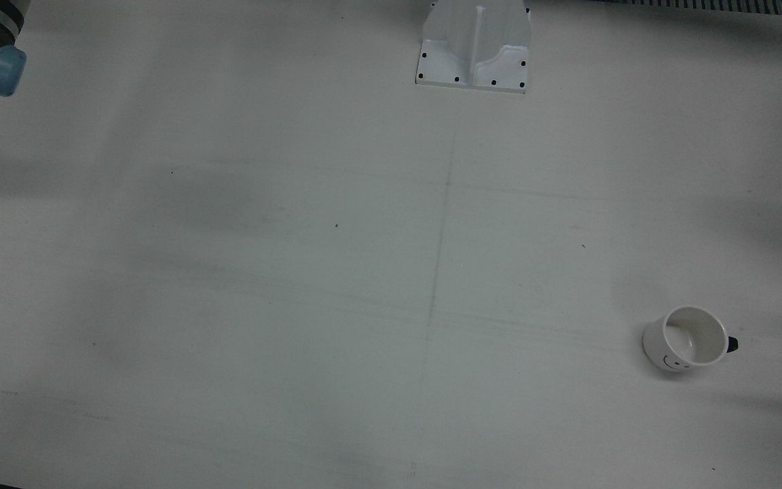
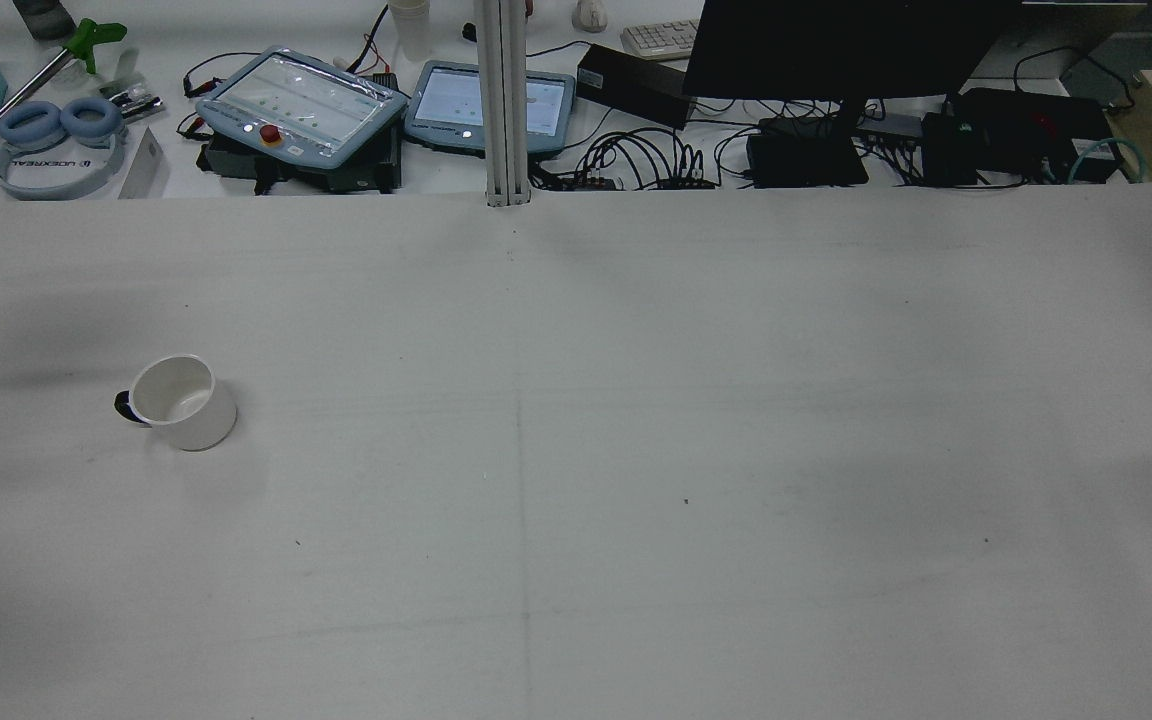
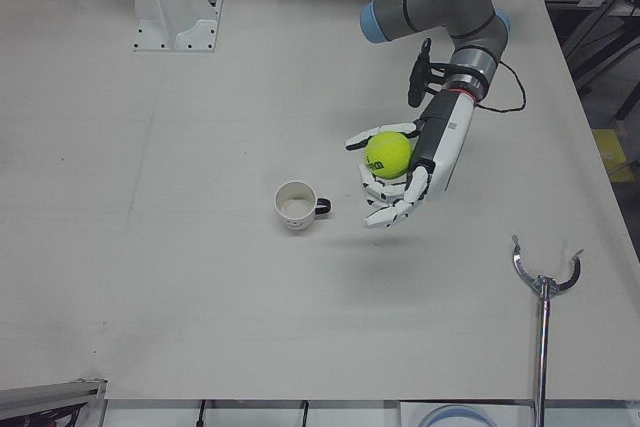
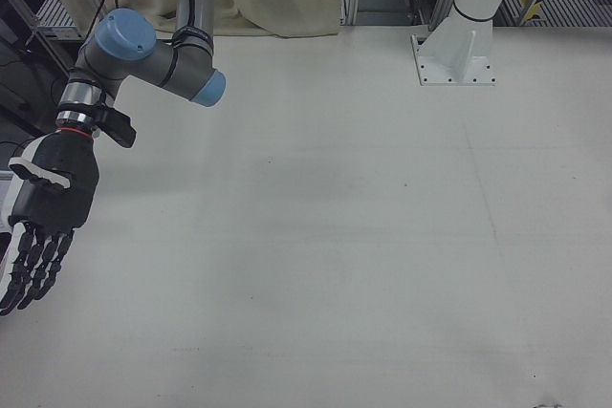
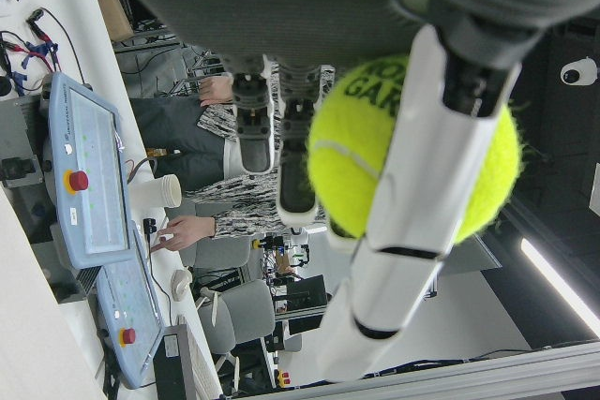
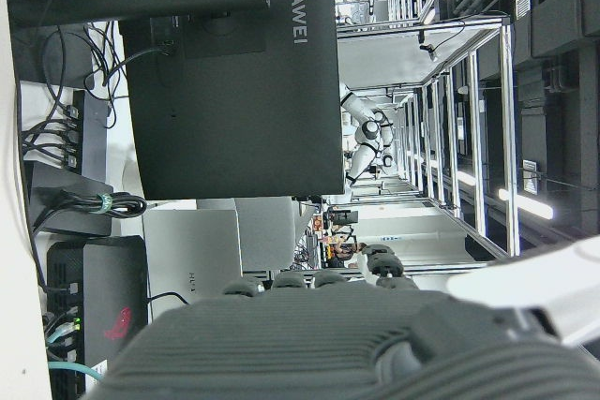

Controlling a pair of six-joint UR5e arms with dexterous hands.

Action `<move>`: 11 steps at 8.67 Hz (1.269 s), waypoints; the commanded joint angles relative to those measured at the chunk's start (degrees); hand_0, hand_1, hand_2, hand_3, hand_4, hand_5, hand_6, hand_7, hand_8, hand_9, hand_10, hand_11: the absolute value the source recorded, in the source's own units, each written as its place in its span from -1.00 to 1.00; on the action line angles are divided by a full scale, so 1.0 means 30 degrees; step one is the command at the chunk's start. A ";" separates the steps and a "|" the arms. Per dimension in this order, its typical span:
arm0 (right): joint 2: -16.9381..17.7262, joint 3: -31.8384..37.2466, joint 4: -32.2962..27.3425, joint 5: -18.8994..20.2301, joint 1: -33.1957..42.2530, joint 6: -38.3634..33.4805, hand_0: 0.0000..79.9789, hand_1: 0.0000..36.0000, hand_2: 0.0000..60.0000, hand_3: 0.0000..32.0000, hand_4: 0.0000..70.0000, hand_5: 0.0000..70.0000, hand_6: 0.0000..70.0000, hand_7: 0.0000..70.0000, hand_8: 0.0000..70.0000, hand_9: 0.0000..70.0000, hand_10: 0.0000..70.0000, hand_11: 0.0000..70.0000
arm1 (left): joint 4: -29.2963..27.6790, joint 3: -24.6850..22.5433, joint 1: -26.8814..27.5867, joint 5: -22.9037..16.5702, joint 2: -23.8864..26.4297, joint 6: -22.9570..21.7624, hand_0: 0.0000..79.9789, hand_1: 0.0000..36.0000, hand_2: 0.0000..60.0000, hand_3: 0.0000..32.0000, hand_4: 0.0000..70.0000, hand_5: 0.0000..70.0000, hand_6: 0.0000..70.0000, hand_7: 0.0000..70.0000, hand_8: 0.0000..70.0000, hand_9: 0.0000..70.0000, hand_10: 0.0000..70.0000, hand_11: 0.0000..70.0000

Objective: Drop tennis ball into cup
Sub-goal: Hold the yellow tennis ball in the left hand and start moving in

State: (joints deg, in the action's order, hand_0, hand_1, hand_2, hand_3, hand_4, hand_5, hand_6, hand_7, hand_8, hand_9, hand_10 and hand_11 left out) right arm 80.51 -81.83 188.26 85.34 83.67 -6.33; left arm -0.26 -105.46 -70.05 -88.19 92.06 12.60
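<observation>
Although only the left-front view and the left hand camera showed the ball, the scene read as follows:

Ball: the tennis ball sat cradled in the left robot hand, held above the tabletop and just beside the cup, not yet over its mouth.
Left robot hand: it was grasping the ball, fingers wrapped across the felt.
Right robot hand: the right robot hand hung released, fingers straight and apart, holding nothing, well apart from the cup.
Cup: it stood upright on the tabletop, empty, its dark handle pointing toward the ball side in the left-front view.
Ball handling: probably light, springy and fuzzy, so it gripped easily; the felt gave friction, and a wrap around its widest part looked the safest hold.
Bounce risk: a high release could have made it hop off the rim.
Cup handling: likely rigid and fairly light, easily knocked aside by a finger.
Fit: the mouth looked only a little wider than the ball.
</observation>
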 commanded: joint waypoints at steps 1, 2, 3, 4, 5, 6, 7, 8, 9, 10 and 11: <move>0.0000 0.0000 -0.0029 0.0000 0.0000 0.0000 -1.00 -1.00 -1.00 -1.00 -1.00 -1.00 -1.00 -1.00 -1.00 -1.00 -1.00 -1.00 | 0.0000 -0.0003 -0.0088 0.0011 -0.0073 -0.0097 1.00 0.70 -0.42 -1.00 -0.81 -0.25 1.00 1.00 0.19 0.49 -0.55 -0.26; 0.0000 0.0000 0.0000 0.0000 0.0000 0.0000 -1.00 -1.00 -1.00 -1.00 -1.00 -1.00 -1.00 -1.00 -1.00 -1.00 -1.00 -1.00 | 0.0000 -0.0003 -0.0118 0.0011 -0.0189 -0.0098 1.00 0.74 -0.49 -1.00 -0.82 -0.32 1.00 1.00 0.17 0.50 -0.55 -0.25; 0.0000 0.0000 0.0000 0.0000 0.0000 0.0000 -1.00 -1.00 -1.00 -1.00 -1.00 -1.00 -1.00 -1.00 -1.00 -1.00 -1.00 -1.00 | -0.0029 -0.0003 -0.0031 0.0011 -0.0277 -0.0069 1.00 0.72 -0.48 -1.00 -0.81 -0.32 1.00 1.00 0.17 0.50 -0.55 -0.25; 0.0000 0.0000 0.0000 0.0000 0.0000 0.0000 -1.00 -1.00 -1.00 -1.00 -1.00 -1.00 -1.00 -1.00 -1.00 -1.00 -1.00 -1.00 | -0.0058 -0.0032 0.0057 -0.0018 -0.0307 0.0048 1.00 0.72 -0.45 -1.00 -0.81 -0.30 1.00 1.00 0.18 0.50 -0.55 -0.25; 0.0000 0.0000 0.0000 0.0000 0.0000 0.0000 -1.00 -1.00 -1.00 -1.00 -1.00 -1.00 -1.00 -1.00 -1.00 -1.00 -1.00 -1.00 | -0.0088 -0.0062 0.0580 -0.0019 -0.0249 0.0078 1.00 0.74 -0.46 -1.00 -0.81 -0.31 1.00 1.00 0.17 0.49 -0.55 -0.25; 0.0000 0.0000 0.0000 0.0000 0.0000 0.0000 -1.00 -1.00 -1.00 -1.00 -1.00 -1.00 -1.00 -1.00 -1.00 -1.00 -1.00 -1.00 | -0.0059 -0.0062 0.1281 0.0126 -0.0133 0.0223 1.00 0.74 -0.46 -1.00 -0.81 -0.32 1.00 1.00 0.17 0.50 -0.54 -0.24; 0.0000 0.0000 0.0000 0.0000 0.0000 0.0000 -1.00 -1.00 -1.00 -1.00 -1.00 -1.00 -1.00 -1.00 -1.00 -1.00 -1.00 -1.00 | -0.0117 -0.0178 0.1868 0.0215 -0.0016 0.0834 1.00 0.72 -0.46 -1.00 -0.80 -0.31 1.00 1.00 0.18 0.50 -0.54 -0.23; 0.0000 0.0000 0.0000 0.0000 0.0000 0.0000 -1.00 -1.00 -1.00 -1.00 -1.00 -1.00 -1.00 -1.00 -1.00 -1.00 -1.00 -1.00 | -0.0117 -0.0266 0.2599 0.0448 0.0247 0.1246 1.00 0.69 -0.44 -1.00 -0.79 -0.28 1.00 1.00 0.21 0.50 -0.53 -0.23; 0.0000 0.0000 0.0000 0.0000 0.0000 0.0000 -1.00 -1.00 -1.00 -1.00 -1.00 -1.00 -1.00 -1.00 -1.00 -1.00 -1.00 -1.00 | 0.0115 -0.0238 0.3070 0.0798 0.0684 0.1337 0.99 0.66 -0.46 -1.00 -0.78 -0.29 1.00 1.00 0.19 0.51 -0.53 -0.23; 0.0000 0.0000 0.0000 0.0000 0.0000 0.0000 -1.00 -1.00 -1.00 -1.00 -1.00 -1.00 -1.00 -1.00 -1.00 -1.00 -1.00 -1.00 | 0.0204 -0.0093 0.3713 0.0860 0.1095 0.1802 0.95 0.62 -0.44 -1.00 -0.78 -0.28 1.00 1.00 0.21 0.50 -0.53 -0.23; 0.0000 0.0000 0.0000 0.0000 0.0000 0.0000 -1.00 -1.00 -1.00 -1.00 -1.00 -1.00 -1.00 -1.00 -1.00 -1.00 -1.00 -1.00 | 0.0234 0.0054 0.4097 0.0947 0.1273 0.2097 0.91 0.61 -0.50 -1.00 -0.77 -0.32 1.00 1.00 0.19 0.51 -0.52 -0.22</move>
State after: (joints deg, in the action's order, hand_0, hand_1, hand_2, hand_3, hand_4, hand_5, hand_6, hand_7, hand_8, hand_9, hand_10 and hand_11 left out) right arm 80.51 -81.83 188.26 85.34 83.67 -6.33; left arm -0.03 -105.97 -61.02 -86.17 94.02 16.76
